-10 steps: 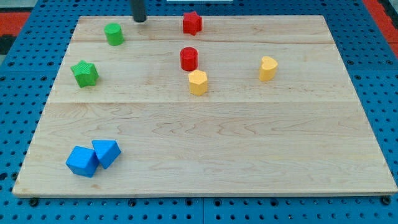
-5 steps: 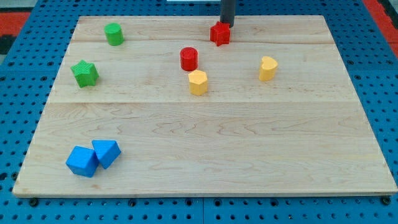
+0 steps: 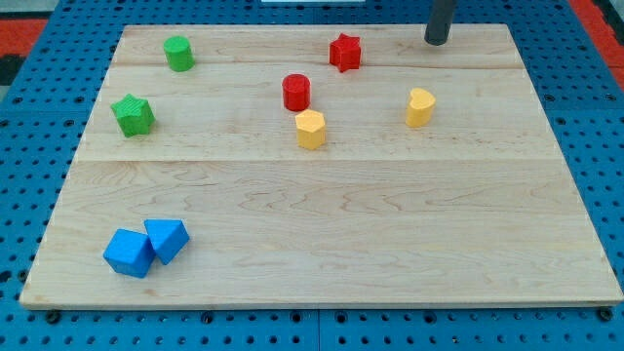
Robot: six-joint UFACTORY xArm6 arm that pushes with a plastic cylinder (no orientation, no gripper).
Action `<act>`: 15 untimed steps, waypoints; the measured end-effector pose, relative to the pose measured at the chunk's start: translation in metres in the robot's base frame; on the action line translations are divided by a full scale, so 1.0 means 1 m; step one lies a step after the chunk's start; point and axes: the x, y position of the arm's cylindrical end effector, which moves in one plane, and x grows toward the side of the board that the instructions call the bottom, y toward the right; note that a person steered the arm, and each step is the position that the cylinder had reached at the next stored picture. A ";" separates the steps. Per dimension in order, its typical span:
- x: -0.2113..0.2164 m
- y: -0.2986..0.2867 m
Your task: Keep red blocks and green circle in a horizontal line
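A red star block sits near the view's top, right of centre. A red circle block lies below and left of it. A green circle block sits at the top left, level with the red star. My tip is at the top right of the board, well right of the red star and touching no block.
A green star block lies at the left. A yellow hexagon block sits just below the red circle. A yellow heart block is at the right. Two blue blocks touch each other at the bottom left of the wooden board.
My tip swept from the top left to the top right. The red star moved right and slightly down, from about above the red circle to its present spot.
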 end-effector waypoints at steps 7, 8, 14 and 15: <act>-0.011 -0.041; -0.019 -0.054; 0.009 -0.054; 0.011 -0.094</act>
